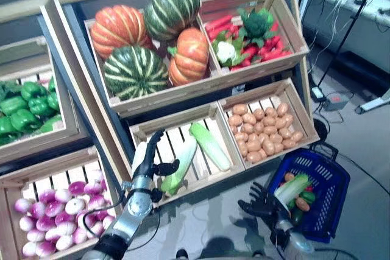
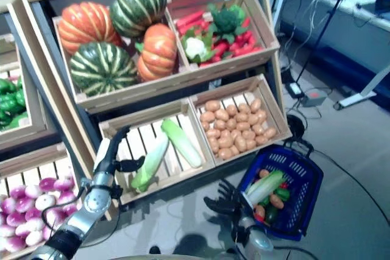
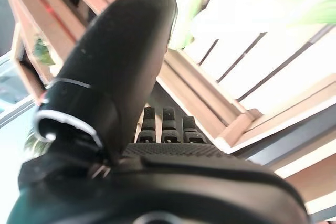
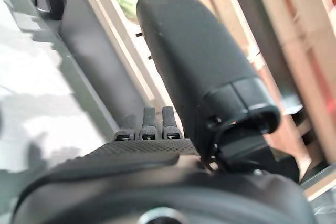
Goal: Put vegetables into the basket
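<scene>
The left hand [image 1: 151, 161], fingers straight and holding nothing, is being held over the centre crate beside a cabbage [image 1: 179, 165]. The cabbage is being judged light, leafy and bruisable, best grasped mid-length. The right hand [image 1: 262, 206], open and empty, is hanging beside the basket [image 1: 332, 199] at lower right.

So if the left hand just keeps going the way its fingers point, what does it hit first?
The left hand is open, fingers aimed up into the slatted crate. Straight on it would likely meet the crate's bare slats or back wall; the nearer pale-green cabbage lies just to its right, so a brush is possible. Depth is unclear.
</scene>
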Robot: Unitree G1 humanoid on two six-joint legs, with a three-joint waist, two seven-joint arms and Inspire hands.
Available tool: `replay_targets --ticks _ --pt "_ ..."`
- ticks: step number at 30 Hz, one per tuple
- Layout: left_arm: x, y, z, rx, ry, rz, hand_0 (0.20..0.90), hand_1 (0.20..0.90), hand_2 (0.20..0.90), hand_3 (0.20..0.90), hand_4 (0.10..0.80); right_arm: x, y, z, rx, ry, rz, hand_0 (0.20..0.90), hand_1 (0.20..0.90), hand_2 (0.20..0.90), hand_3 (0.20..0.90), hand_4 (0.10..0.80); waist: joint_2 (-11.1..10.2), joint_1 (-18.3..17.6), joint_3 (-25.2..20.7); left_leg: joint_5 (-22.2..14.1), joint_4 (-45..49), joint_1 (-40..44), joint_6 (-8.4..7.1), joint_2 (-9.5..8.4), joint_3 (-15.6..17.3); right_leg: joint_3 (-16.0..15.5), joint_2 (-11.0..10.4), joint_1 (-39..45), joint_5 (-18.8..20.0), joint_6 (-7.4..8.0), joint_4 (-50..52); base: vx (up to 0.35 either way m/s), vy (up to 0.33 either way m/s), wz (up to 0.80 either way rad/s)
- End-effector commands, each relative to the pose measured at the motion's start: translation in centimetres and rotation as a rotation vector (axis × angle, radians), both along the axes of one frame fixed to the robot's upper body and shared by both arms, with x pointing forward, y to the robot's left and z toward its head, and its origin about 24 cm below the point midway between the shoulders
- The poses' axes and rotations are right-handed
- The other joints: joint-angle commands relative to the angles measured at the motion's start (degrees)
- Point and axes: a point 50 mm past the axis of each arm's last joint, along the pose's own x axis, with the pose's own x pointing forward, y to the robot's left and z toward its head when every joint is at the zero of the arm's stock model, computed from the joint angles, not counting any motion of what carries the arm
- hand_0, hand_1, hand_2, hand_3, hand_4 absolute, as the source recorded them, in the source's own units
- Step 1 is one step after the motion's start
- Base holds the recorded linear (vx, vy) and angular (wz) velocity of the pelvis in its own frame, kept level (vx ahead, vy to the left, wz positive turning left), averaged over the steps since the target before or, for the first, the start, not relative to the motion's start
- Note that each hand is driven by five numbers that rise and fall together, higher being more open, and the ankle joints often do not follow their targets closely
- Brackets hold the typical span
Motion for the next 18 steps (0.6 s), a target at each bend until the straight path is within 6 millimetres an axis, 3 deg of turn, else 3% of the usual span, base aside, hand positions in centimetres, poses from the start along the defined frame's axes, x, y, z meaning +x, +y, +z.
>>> replay_targets --ticks 1,5,11,18 --pt "4.7 1.5 7.5 -0.003 -0.308 0.050 0.900 0.900 0.900 0.900 0.800 5.9 1.6 6.9 0.058 -0.397 0.002 0.900 0.900 0.900 0.900 0.800 -3.6 -1.4 5.1 -11.4 19.3 -7.6 -0.72 1.86 -1.6 3.1 -4.6 -8.3 -1.9 -3.01 12.2 -0.187 0.008 -0.04" --pt "5.9 1.7 9.1 0.005 -0.374 0.085 0.900 0.900 0.900 0.900 0.800 7.7 1.4 8.9 0.071 -0.462 -0.013 0.900 0.900 0.900 0.900 0.800 -4.1 -2.2 8.2 -13.8 26.5 -15.0 -0.64 2.37 -2.6 5.0 -5.3 -15.6 -3.8 -3.47 19.2 -0.209 0.053 0.00" --pt "8.7 3.2 13.8 0.029 -0.445 0.177 0.900 0.900 0.900 0.900 0.800 9.7 0.0 11.0 0.074 -0.501 -0.069 0.900 0.900 0.900 0.900 0.800 -4.7 -3.9 11.1 -18.7 39.6 -25.9 -0.19 4.78 -2.3 7.3 -6.3 -27.8 -7.7 -4.04 33.0 -0.149 0.073 0.00" --pt "10.0 5.5 16.3 -0.017 -0.425 0.288 0.900 0.900 0.900 0.900 0.800 10.3 -1.4 11.3 0.063 -0.490 -0.096 0.900 0.900 0.900 0.900 0.800 -4.6 -5.8 12.7 -25.0 50.4 -31.7 -0.42 6.61 -3.2 9.7 -6.9 -34.9 -12.7 -4.12 43.4 -0.017 0.077 -0.06"
